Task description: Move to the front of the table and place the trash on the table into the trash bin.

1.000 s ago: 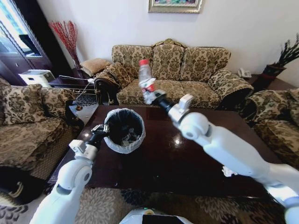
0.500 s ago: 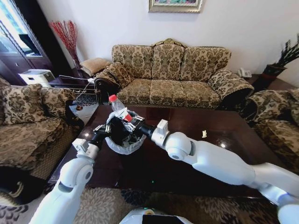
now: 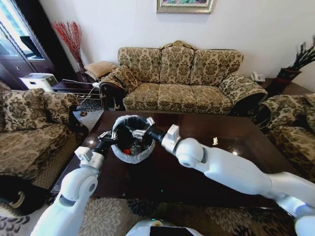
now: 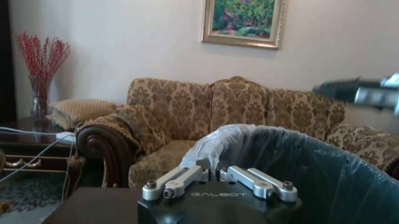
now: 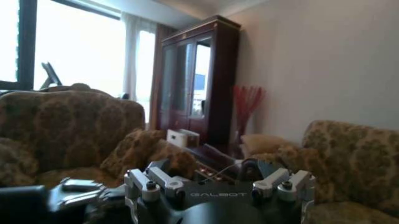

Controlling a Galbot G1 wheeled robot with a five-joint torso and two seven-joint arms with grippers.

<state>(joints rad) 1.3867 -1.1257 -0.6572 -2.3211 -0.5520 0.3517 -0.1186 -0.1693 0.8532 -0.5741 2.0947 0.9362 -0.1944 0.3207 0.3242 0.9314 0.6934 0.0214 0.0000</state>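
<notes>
Over the small round liner-wrapped black bin point(image 3: 131, 139) on the glossy dark desk point(image 3: 197, 162), the right gripper point(image 3: 139, 131) hovered, jaws open, apparently for dropping trash, while the left gripper point(image 3: 105, 140), jaws closed on the rim, steadied it.

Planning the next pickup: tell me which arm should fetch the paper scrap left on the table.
Right. The right gripper hangs open over the trash bin, nearer the paper scrap; the left gripper is shut on the bin's rim.

wall: white, framed painting point(image 3: 184, 5) | patterned sofa point(image 3: 179, 78) | dark cabinet point(image 5: 193, 84) | bright window point(image 5: 62, 44)
</notes>
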